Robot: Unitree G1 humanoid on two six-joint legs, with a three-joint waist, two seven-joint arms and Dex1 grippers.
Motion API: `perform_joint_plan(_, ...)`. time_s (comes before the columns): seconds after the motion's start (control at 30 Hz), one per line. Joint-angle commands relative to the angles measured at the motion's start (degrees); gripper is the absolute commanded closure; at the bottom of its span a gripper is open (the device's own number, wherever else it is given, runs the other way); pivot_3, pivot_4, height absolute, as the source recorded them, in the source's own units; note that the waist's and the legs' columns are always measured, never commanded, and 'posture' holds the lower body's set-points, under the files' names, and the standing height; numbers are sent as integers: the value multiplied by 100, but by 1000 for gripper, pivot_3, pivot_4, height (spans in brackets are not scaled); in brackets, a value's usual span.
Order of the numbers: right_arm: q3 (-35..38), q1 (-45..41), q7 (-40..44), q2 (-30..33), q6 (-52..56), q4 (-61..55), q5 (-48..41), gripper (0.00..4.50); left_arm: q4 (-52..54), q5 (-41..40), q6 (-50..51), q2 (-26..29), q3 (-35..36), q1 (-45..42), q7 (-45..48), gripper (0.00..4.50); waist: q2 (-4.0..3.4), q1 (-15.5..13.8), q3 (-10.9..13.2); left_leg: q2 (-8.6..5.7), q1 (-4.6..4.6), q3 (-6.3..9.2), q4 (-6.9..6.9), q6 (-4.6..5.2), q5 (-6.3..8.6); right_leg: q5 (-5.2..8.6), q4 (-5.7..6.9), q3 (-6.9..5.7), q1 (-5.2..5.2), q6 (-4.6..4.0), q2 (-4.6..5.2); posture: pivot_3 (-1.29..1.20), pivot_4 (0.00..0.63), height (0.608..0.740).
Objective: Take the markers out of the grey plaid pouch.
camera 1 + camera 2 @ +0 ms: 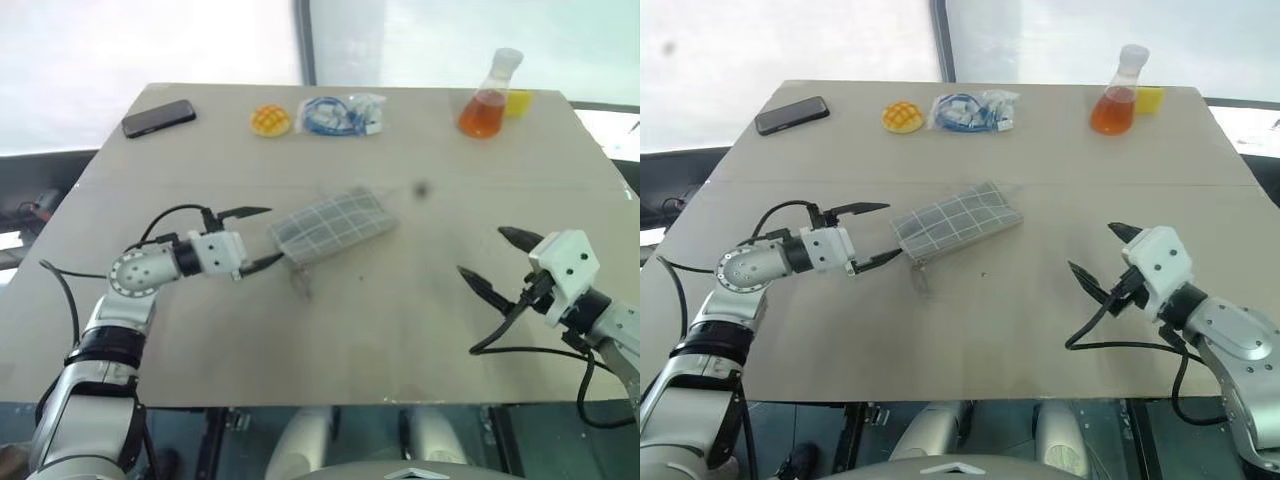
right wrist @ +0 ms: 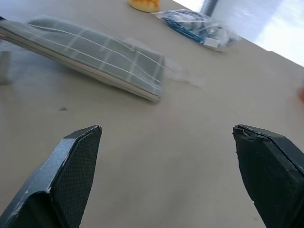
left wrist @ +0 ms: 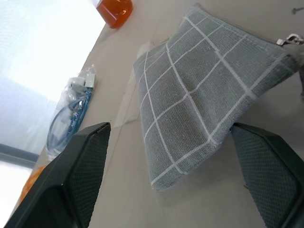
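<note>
Left wrist view frames the soft grey plaid fabric pouch (image 3: pixel 199 95) between the spread black fingers (image 3: pixel 80 166) of the left tool (image 1: pixel 258 238), which is held wide and nothing is gripped; the near end of the pouch appears to be lined up for a pinch. The pouch is seen tilted, its near end raised, near the middle of the pale wooden counter (image 1: pixel 380 330), its markers presumably hidden inside. The right tool (image 1: pixel 497 262) is held wide and empty, well apart, seemingly kept ready to assist.
</note>
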State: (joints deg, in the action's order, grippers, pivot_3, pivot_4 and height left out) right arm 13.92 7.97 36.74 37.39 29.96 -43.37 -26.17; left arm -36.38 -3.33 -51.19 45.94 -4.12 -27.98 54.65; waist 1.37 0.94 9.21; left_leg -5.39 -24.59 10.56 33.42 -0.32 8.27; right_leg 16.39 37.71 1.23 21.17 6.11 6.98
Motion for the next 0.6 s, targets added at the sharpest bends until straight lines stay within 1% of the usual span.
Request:
perform_joint_plan(0.03,164,132,356,120,50,-437,-631,0,-158,150,-601,257,114,-40,-42,323,0,3,0,0,0,0,0,0,0,0,-1,0,0,0,0,0,150,740)
perform_joint_plan(0.17,173,478,801,391,-8,-678,-947,0,-512,307,-1154,382,-2,-47,-22,323,-1,-6,-1,-1,0,-2,0,0,0,0,-2,1,-1,0,1,0,150,740)
perform_joint_plan(0.33,51,689,955,483,-304,-750,-816,0,-892,1110,-1933,261,-144,-211,-543,323,7,-16,-5,-6,3,-2,4,0,0,0,-1,-1,-6,1,1,0,150,740)
perform_joint_plan(0.43,15,693,961,467,-427,-761,-783,0,-1161,2125,-2119,185,-186,-480,-1297,323,9,-21,-6,-5,8,-2,8,0,0,2,1,-2,-11,5,0,0,150,740)
perform_joint_plan(0.53,-8,680,942,481,-508,-741,-732,0,-1356,3204,-2037,67,-404,-825,-2246,323,11,-30,-8,-6,10,-2,12,0,0,12,5,-6,-15,24,-1,0,150,740)
perform_joint_plan(0.6,-8,694,918,477,-558,-734,-694,0,-1511,3565,-2075,-108,-619,-1018,-2635,323,11,-53,-10,-8,17,0,18,0,0,13,5,-11,-30,26,0,0,150,740)
